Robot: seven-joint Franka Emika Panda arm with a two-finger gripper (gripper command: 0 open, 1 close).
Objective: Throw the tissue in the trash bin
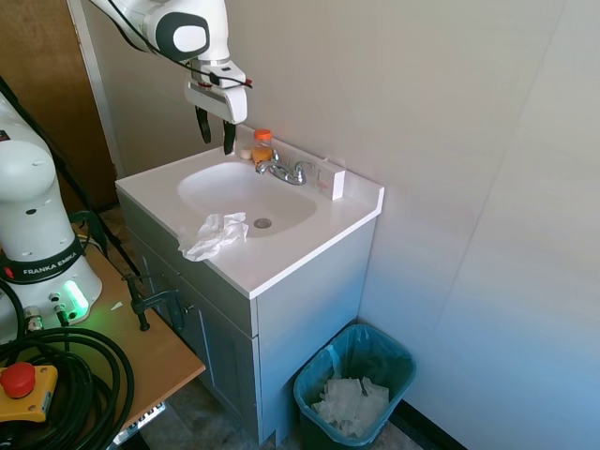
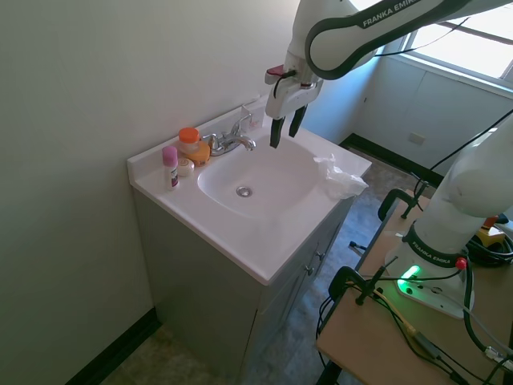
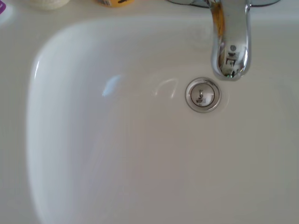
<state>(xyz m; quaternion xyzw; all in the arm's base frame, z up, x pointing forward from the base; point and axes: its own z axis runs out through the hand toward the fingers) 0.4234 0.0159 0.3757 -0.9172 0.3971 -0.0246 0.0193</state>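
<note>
Gripper (image 1: 216, 130) hangs empty, jaws apart, above the sink (image 1: 309, 211); it should descend squarely onto the tissue (image 1: 215, 234) on the front rim, well above the trash bin (image 1: 354, 391) on the floor.

Crumpled white paper tissue (image 1: 215, 234): soft, wrinkled, matt. White oval sink basin (image 3: 117, 154): smooth, glossy, window glare on wall. Chrome metal faucet (image 3: 230, 42): mirror-bright; round metal drain (image 3: 202, 95) equally shiny. Grey-green vanity cabinet (image 1: 309, 309): flat matt panels. Dark-teal plastic trash bin (image 1: 354, 392): lined with thin translucent blue-green plastic bag, crinkled, slight sheen. White robot arm shell (image 2: 361, 32): glossy plastic.
</note>
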